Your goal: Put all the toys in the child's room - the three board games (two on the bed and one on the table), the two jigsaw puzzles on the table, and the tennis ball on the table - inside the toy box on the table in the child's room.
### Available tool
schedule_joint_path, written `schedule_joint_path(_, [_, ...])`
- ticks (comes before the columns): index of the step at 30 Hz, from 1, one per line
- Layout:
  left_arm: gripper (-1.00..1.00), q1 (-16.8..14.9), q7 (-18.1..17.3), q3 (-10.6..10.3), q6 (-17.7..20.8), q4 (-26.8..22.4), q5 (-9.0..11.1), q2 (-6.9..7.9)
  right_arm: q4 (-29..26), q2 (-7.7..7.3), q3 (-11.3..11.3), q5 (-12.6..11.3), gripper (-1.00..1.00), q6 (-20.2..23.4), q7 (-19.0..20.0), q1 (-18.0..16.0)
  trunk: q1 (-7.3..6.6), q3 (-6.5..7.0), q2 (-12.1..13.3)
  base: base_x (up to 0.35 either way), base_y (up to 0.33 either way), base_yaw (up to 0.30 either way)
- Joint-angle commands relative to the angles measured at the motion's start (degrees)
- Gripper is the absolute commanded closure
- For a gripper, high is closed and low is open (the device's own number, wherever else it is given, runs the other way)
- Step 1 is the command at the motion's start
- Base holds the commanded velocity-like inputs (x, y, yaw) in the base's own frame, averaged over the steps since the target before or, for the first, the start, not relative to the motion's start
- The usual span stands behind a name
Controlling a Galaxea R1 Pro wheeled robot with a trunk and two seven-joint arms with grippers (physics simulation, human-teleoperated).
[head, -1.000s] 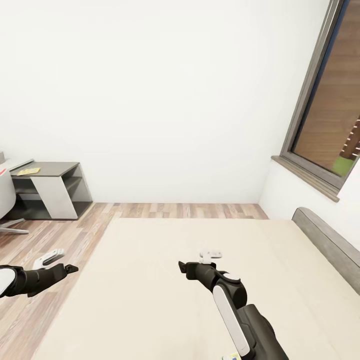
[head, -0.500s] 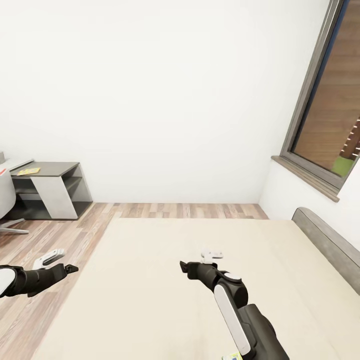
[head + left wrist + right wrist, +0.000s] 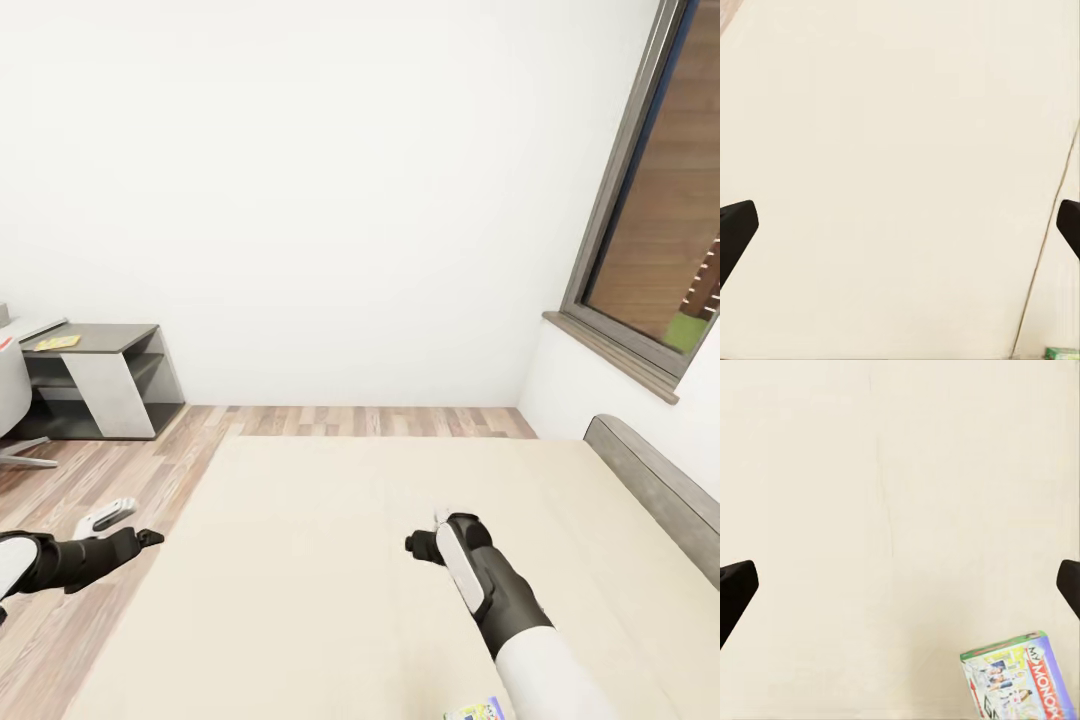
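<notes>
Beige mattress everywhere right now: we're parked over the wide low bed (image 3: 330,560) with its grey headboard off to our right, and both arms are out over it with nothing in them. Our right tool (image 3: 430,535) hangs above the middle of the mattress and the left tool (image 3: 118,522) sits over the left part of it, near the bed's edge. Our guess is they're held high and spread like this so we can line up on a game before reaching down.

The task thing closest to us is the white-and-green Monopoly board game box (image 3: 1020,679), lying flat on the mattress, printed side up. The right wrist view shows it best: you can read the lettering, and it's off to one side of the fingers, not between them. The head view only catches a sliver of that box at the very bottom edge (image 3: 475,712), down by our right forearm. The left wrist view picks up a tiny green scrap (image 3: 1063,353) in its corner, too small to say what it is.

Both wrist views show the dark fingertips (image 3: 735,589) way out at the frame edges, so both tools are spread wide apart.

Far off at our left there's a dark grey worktop with white panels (image 3: 100,375) and something small and yellow on it. Can't tell what.
</notes>
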Motion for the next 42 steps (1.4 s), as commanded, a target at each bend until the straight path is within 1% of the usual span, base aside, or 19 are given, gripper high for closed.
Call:
schedule_joint_path(1, [-1.00,-0.1,0.6,-0.1,0.1,-0.1,0.6,-0.27,1.3,0.00,0.0,-0.6,-1.00,0.2,-0.8,-0.7,0.03,-0.14,-0.1,0.000,0.000,0.000])
schedule_joint_path(3, [-1.00,-0.1,0.5,-0.4,0.3,-0.3,0.6,-1.63,4.5,-0.03,-0.4,-0.5,-1.00,0.5,-1.3,-2.2,0.03,-0.14,-0.1,0.000,0.000,0.000])
schedule_joint_path(6, [-1.00,-0.1,0.4,-0.9,0.4,-0.4,0.7,-3.16,6.0,-0.19,-0.6,-0.7,-1.00,1.1,-1.3,-2.9,0.03,-0.14,-0.1,0.000,0.000,0.000])
schedule_joint_path(8, [-1.00,-0.1,0.0,-1.0,0.4,-0.4,0.9,-3.88,6.3,-0.21,-0.6,-0.7,-1.00,1.3,-1.3,-3.1,0.03,-0.14,-0.1,0.000,0.000,0.000])
schedule_joint_path(10, [-1.00,-0.1,-1.8,-0.8,0.6,-0.4,1.1,-4.27,6.5,-0.27,-0.7,-0.7,-1.00,1.4,-1.4,-3.2,0.03,-0.14,-0.1,0.000,0.000,0.000])
schedule_joint_path(12, [-1.00,-0.1,-5.8,-0.5,1.4,-0.4,1.3,-4.39,6.5,-0.33,-0.6,-0.6,-1.00,1.4,-1.4,-3.2,0.03,-0.14,-0.1,0.000,0.000,0.000])
schedule_joint_path(14, [-1.00,-0.1,-14.5,-0.4,3.5,-0.4,1.6,-4.44,6.7,-0.40,-0.6,-0.4,-1.00,1.4,-1.5,-3.2,0.03,-0.14,-0.1,0.000,0.000,0.000])
schedule_joint_path(15, [-1.00,-0.1,-17.0,-0.4,4.1,-0.4,1.6,-4.47,6.7,-0.43,-0.6,-0.3,-1.00,1.4,-1.6,-3.2,0.03,-0.14,-0.1,0.000,0.000,0.000])
schedule_joint_path(16, [-1.00,-0.1,-21.9,-0.4,5.1,-0.3,1.6,-4.51,6.8,-0.47,-0.6,-0.3,-1.00,1.5,-1.6,-3.2,0.03,-0.14,-0.1,0.000,0.000,0.000])
schedule_joint_path(17, [-1.00,-0.1,-24.2,-0.4,5.5,-0.3,1.6,-4.53,6.8,-0.48,-0.6,-0.2,-1.00,1.5,-1.6,-3.2,0.03,-0.14,-0.1,0.000,0.000,0.000])
schedule_joint_path(19, [-1.00,-0.1,-31.4,-0.5,6.4,-0.3,1.6,-4.51,7.0,-0.68,-0.6,-0.1,-1.00,1.5,-1.7,-3.2,0.03,-0.16,-0.1,0.000,0.000,0.000])
schedule_joint_path(22, [-1.00,-0.2,-35.8,-0.5,6.7,0.4,1.2,-4.54,7.1,-1.18,-0.4,-0.1,-1.00,1.6,-1.7,-3.2,0.03,-0.31,-0.1,0.000,0.000,0.000])
schedule_joint_path(26, [-1.00,-0.2,-37.6,-0.4,6.8,0.6,1.1,-4.40,7.1,-1.65,-0.3,-0.1,-1.00,1.7,-2.0,-3.2,0.03,-0.63,-0.1,0.000,0.000,0.000])
schedule_joint_path(31, [-1.00,-0.2,-38.1,-0.3,6.9,0.6,1.2,-4.23,8.1,-1.92,-0.6,-0.2,-1.00,1.9,-2.1,-3.4,0.03,-1.09,-0.1,0.000,0.000,0.000])
schedule_joint_path(36, [-1.00,-0.2,-38.2,-0.4,7.0,0.6,1.4,-4.16,8.7,-2.33,-0.6,-0.2,-1.00,6.9,-2.3,-3.1,0.03,-1.56,-0.1,0.000,0.000,0.000])
schedule_joint_path(37, [-1.00,-0.2,-38.2,-0.4,7.0,0.6,1.3,-4.16,8.8,-2.52,-0.6,-0.2,-1.00,7.2,-2.3,-3.0,0.03,-1.65,-0.1,0.000,0.000,0.000])
schedule_joint_path(38, [-1.00,-0.2,-38.2,-0.4,7.0,0.6,1.3,-4.17,8.8,-2.84,-0.6,-0.2,-1.00,7.3,-2.3,-2.9,0.03,-1.75,-0.1,0.000,0.000,0.000])
schedule_joint_path(41, [-1.00,-0.2,-38.2,-0.6,7.0,0.6,1.2,-4.26,8.9,-4.89,-0.6,-0.4,-1.00,6.7,-2.1,-2.8,0.03,-2.03,-0.1,0.000,0.000,0.000])
schedule_joint_path(42, [-1.00,-0.2,-38.2,-0.7,7.0,0.6,1.2,-4.27,8.9,-5.25,-0.5,-0.5,-1.00,6.4,-2.0,-2.7,0.03,-2.12,-0.1,0.000,0.000,0.000])
